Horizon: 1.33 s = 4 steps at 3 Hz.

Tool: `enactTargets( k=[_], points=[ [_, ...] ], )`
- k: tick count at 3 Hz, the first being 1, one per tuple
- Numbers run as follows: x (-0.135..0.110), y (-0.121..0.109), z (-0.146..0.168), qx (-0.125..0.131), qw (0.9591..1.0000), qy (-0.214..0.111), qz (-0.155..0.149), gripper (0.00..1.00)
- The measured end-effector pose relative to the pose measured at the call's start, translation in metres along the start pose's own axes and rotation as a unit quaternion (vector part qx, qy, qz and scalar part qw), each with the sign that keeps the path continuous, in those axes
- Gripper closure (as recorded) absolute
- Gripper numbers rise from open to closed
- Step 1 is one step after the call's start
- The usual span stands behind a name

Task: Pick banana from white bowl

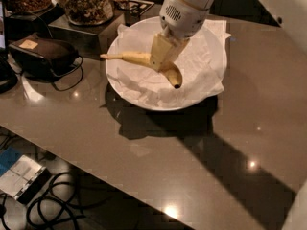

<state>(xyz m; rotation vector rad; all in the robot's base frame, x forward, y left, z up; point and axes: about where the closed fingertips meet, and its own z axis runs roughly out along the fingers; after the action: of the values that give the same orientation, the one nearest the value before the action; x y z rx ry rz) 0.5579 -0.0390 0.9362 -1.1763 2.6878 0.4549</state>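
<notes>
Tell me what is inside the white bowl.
Crumpled white paper lines the white bowl. Over it the tool, reaching down from above, grips the banana at its middle. The tool hides that middle part, and the paper hides the bowl's bottom.

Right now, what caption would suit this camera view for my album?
The gripper, shut on the banana, holds it over the white bowl.

The glossy brown table (144,162) carries the white bowl (139,99) toward 12 o'clock. A dark pouch (45,54) with a looped cord lies at 10 o'clock, and a dark block (86,30) bearing a glass jar (88,4) stands at 11 o'clock. The gripper (160,61) hangs above the bowl, clamped on the banana (136,58).
</notes>
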Motion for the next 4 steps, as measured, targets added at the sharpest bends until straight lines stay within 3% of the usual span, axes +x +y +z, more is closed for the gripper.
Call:
enactTargets(
  k=[2,3,4],
  points=[
    [-0.015,0.035,-0.052,-0.016,0.997,-0.038,-0.065,1.0],
    [-0.025,0.034,-0.052,-0.012,0.9962,-0.054,-0.067,1.0],
    [-0.032,0.059,-0.06,-0.025,0.9965,-0.05,-0.061,1.0]
  ],
)
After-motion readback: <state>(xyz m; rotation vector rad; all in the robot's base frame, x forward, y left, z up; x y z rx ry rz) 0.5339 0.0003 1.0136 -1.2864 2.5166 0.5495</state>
